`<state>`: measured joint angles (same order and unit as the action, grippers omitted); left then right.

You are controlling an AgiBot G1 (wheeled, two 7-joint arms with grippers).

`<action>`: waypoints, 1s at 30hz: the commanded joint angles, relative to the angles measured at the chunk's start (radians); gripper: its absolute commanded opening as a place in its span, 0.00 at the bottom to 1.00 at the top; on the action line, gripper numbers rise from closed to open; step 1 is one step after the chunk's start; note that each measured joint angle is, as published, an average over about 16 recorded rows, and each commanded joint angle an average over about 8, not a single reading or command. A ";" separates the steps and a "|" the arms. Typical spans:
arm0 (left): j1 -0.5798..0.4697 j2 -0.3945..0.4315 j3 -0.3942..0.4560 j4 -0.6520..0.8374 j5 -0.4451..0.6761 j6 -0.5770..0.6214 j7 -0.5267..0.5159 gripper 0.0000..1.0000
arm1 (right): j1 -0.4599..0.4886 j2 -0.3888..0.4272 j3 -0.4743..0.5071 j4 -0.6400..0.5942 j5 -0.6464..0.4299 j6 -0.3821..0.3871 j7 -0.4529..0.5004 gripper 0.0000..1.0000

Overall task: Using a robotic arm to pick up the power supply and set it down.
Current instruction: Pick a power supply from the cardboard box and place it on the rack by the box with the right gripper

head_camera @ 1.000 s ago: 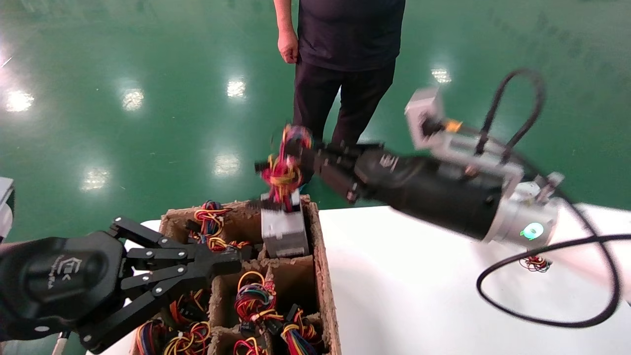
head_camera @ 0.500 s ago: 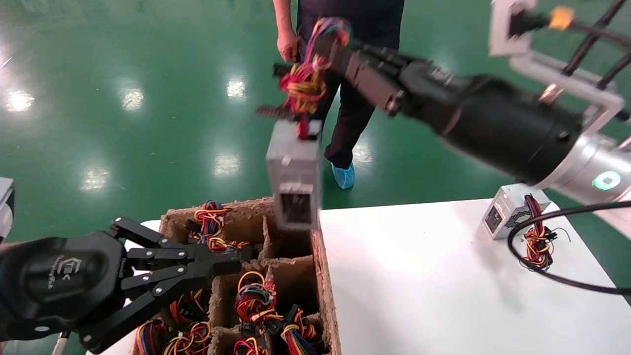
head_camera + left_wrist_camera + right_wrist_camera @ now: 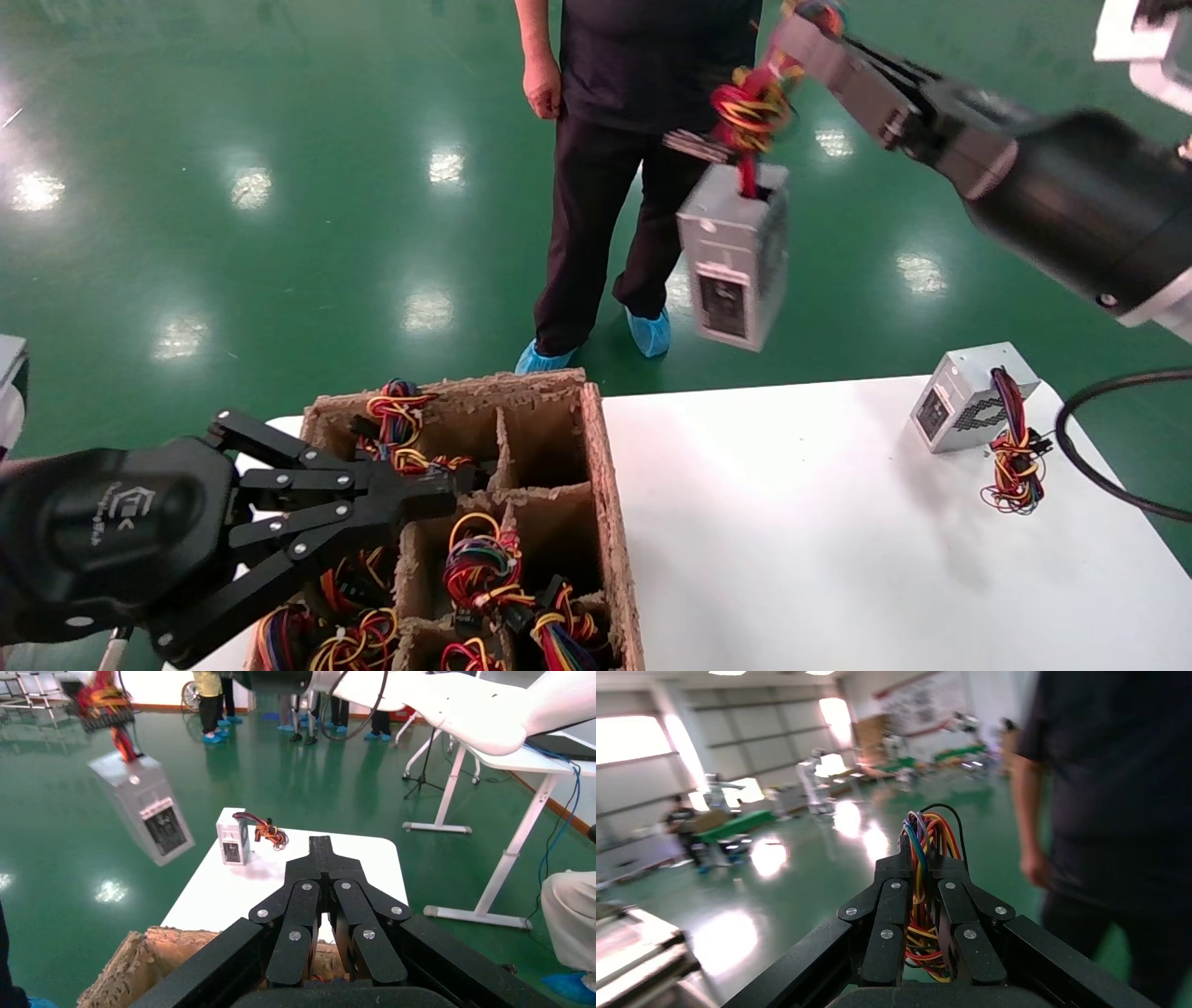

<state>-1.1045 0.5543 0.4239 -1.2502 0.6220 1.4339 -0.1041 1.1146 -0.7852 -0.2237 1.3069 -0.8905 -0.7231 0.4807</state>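
Note:
A silver-grey power supply point(image 3: 736, 261) hangs in the air by its red, yellow and blue wires point(image 3: 750, 107), black socket end facing me, beyond the white table's far edge and over the green floor. My right gripper point(image 3: 792, 28) is shut on that wire bundle point(image 3: 923, 881) at the top right of the head view; the box itself does not show in the right wrist view. The left wrist view shows the hanging power supply point(image 3: 144, 815) tilted. My left gripper point(image 3: 456, 489) is shut and empty, parked low at the left over the brown tray.
The brown fibre tray point(image 3: 610, 503) holds several wire bundles in its cells. A second power supply point(image 3: 968, 401) with wires lies on the white table point(image 3: 792, 540) at the far right. A person point(image 3: 643, 140) stands just behind the table.
My right gripper has lifted the power supply out of the tray's far cell and carried it up and to the right. The left arm has not moved.

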 commanded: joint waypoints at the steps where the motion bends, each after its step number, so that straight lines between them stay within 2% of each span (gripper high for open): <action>1: 0.000 0.000 0.000 0.000 0.000 0.000 0.000 0.00 | -0.021 0.018 0.004 0.002 -0.012 0.035 0.012 0.00; 20: 0.000 0.000 0.000 0.000 0.000 0.000 0.000 0.00 | -0.226 0.091 -0.063 0.004 -0.129 0.408 0.174 0.00; 30: 0.000 0.000 0.000 0.000 0.000 0.000 0.000 0.00 | -0.265 0.091 -0.128 -0.014 -0.150 0.536 0.252 0.00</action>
<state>-1.1045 0.5543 0.4239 -1.2502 0.6219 1.4338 -0.1041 0.8493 -0.6888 -0.3516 1.2966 -1.0393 -0.1885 0.7321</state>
